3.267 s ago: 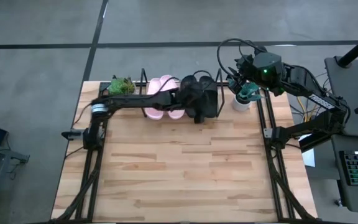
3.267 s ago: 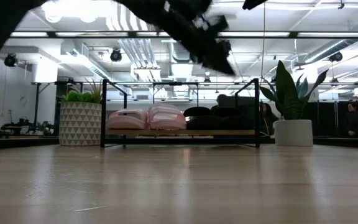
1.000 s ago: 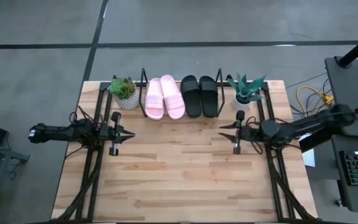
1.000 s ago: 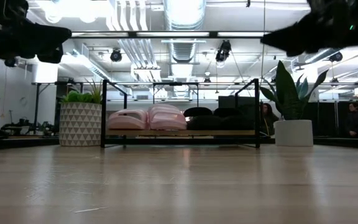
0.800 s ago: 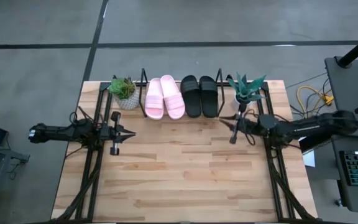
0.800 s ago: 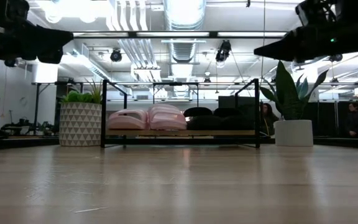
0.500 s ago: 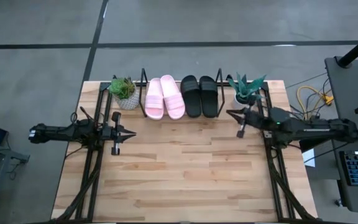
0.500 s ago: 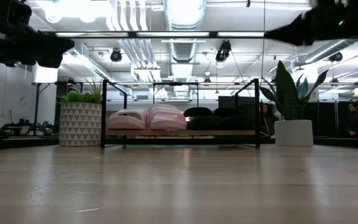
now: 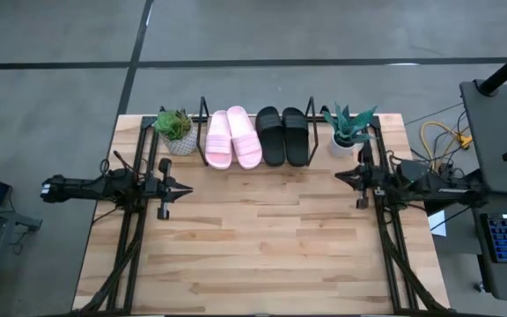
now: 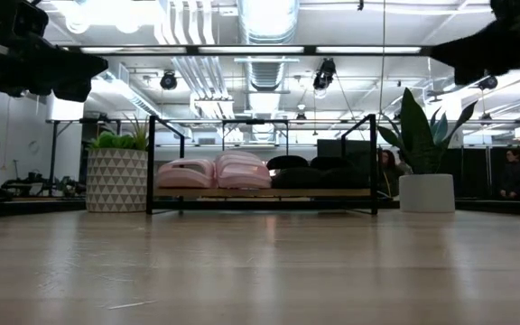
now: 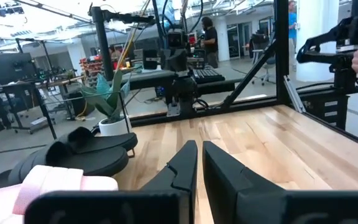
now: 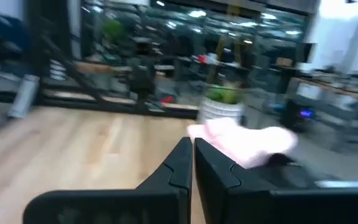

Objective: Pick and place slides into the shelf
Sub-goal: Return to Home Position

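Note:
Two pale pink slides (image 9: 233, 138) and two black slides (image 9: 284, 136) lie side by side, soles down, on the wooden base of the black wire shelf (image 9: 203, 114) at the table's far edge. The low view shows the pink slides (image 10: 215, 171) and the black slides (image 10: 310, 170) inside the shelf (image 10: 373, 162). My left gripper (image 9: 186, 188) is shut and empty at the table's left side, pointing level toward the right. My right gripper (image 9: 339, 176) is shut and empty at the right side, pointing level toward the left. The wrist views show the left fingers (image 11: 199, 158) and the right fingers (image 12: 192, 155) closed together.
A green plant in a patterned pot (image 9: 174, 128) stands left of the shelf. A spiky plant in a white pot (image 9: 349, 132) stands right of it, just beyond my right gripper. Bare wooden table (image 9: 253, 238) lies between the arms. Black frame rails (image 9: 135, 238) run along both sides.
My right gripper has drawn back from the spiky plant, coming down and pointing left. The left arm has drawn back from over the slides to the table's left side, and the slides on the shelf have kept still.

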### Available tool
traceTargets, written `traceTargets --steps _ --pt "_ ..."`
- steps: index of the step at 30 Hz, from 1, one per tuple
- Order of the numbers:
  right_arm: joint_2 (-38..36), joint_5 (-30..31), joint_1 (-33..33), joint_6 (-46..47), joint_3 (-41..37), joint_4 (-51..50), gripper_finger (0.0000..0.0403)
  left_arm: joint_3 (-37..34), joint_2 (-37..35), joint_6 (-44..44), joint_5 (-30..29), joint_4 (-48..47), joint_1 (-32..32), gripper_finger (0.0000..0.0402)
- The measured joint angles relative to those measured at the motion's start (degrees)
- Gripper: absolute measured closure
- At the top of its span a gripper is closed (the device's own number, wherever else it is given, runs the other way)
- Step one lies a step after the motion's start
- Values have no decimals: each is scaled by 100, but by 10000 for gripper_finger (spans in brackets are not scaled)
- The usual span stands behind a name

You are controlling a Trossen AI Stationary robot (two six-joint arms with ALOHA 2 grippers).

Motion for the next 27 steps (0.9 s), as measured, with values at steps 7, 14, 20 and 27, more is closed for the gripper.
traceTargets --steps 7,14,20,27 --pt "-22 -285 2 404 -635 245 395 0 18 -398 330 -83 0 391" --pt "-146 -603 2 319 -994 750 395 -135 12 -558 384 -18 0 391" --pt "-90 -605 2 424 -994 746 395 -142 58 -580 392 0 0 391" --pt "-25 -621 2 466 -994 745 395 -146 55 -575 431 -12 0 391"
